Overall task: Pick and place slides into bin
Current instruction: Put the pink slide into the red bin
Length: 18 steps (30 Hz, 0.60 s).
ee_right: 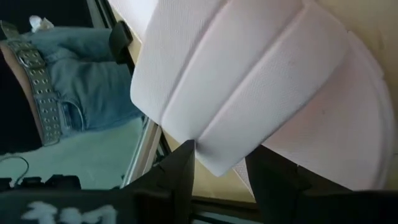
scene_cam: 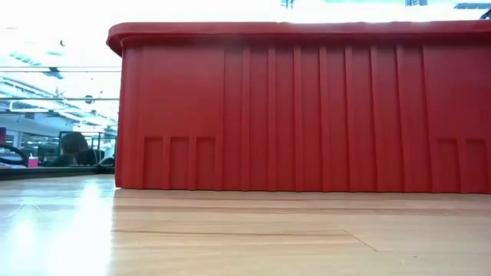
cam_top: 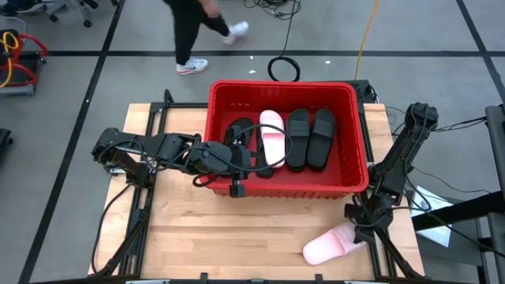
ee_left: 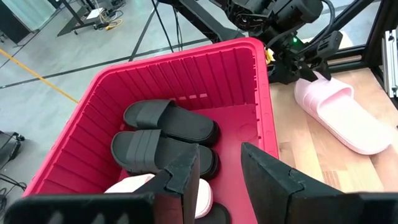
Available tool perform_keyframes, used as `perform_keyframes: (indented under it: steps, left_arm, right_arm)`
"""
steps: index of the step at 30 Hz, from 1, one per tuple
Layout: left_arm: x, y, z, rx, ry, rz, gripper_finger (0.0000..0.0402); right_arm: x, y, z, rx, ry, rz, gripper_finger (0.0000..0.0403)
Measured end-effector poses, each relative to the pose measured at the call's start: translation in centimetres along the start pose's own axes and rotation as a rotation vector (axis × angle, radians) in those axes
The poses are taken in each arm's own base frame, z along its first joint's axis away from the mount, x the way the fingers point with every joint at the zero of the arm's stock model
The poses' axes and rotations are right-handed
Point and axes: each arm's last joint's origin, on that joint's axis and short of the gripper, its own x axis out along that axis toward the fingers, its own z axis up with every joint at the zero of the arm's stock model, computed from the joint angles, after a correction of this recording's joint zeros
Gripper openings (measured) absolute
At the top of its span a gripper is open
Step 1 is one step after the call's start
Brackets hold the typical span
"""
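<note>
Right gripper (cam_top: 364, 233) down at the near right corner of the table (cam_top: 237, 237), its two dark fingers part-open and set on either side of the wide strap of a pale pink slide (cam_top: 330, 245). In the right wrist view the strap edge sits right between the fingers (ee_right: 179, 167); whether the pads actually press it cannot be told. That slide lies flat on the wood, outside the bin (cam_top: 359, 181), just beside its near right corner. Strap has a fine woven-looking texture; sole is smooth and rounded.

Left gripper (cam_top: 234, 166) reaches over the bin's near wall on the far side from the right gripper, fingers (ee_left: 186, 174) apart with nothing between them, hovering above the contents.

Bin: red plastic, rectangular, thick rim, ribbed walls. In the low view its wall fills the upper middle and right and hides everything inside and both grippers.

Count inside the bin, high view: one pale pink slide (cam_top: 272, 136) near the middle, two black wide-strap slides (cam_top: 310, 138) side by side toward the right arm's side, and dark footwear (cam_top: 241, 138) on the left arm's side, partly covered by the left arm and cables, number hard to make out. Left wrist view shows the two black slides stacked close, matte, broad-banded, and only an edge of the pink one behind the fingers.

Beyond the table, a person's legs (cam_top: 189, 31) on the floor, cut off at the picture's top; denim and a studded belt (ee_right: 37, 81) show in the right wrist view.
</note>
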Motion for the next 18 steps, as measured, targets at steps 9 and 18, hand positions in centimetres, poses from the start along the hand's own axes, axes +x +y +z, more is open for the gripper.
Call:
perform_keyframes:
  steps: [9,18]
  left_arm:
    - [0.0,-0.01,0.02,-0.002,-0.001,0.0,0.0122]
    - [0.0,-0.01,0.02,-0.003,-0.002,0.0,0.0122]
  right_arm:
    - [-0.07,-0.07,0.09,0.024,-0.029,-0.003,0.0079]
    - [-0.07,-0.09,0.1,0.022,-0.033,-0.005,0.0007]
